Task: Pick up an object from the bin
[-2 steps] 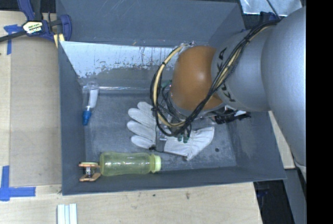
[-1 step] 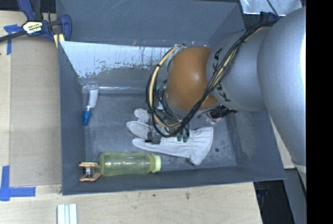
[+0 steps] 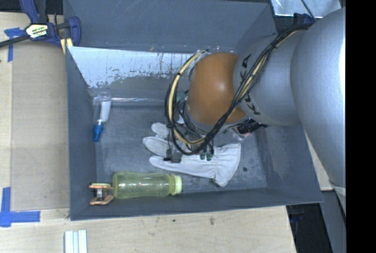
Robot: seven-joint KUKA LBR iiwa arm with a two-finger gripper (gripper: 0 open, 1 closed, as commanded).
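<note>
Now low over the middle of the bin [image 3: 176, 17], reaching in from the right: arm [image 3: 294, 76], orange wrist cover [image 3: 211, 90] and looped cables [image 3: 176, 99]. Directly beneath, a white glove [image 3: 202, 165], flat on the bin floor, cuff end to the right, partly hidden by the cover. Cannot tell the jaws' opening, nor any hold on anything. Just beside the glove, along the near wall, a yellow-green bottle [image 3: 147, 185] on its side. Well apart at the left, a small clear tube [image 3: 101, 118] with a blue tip.
</note>
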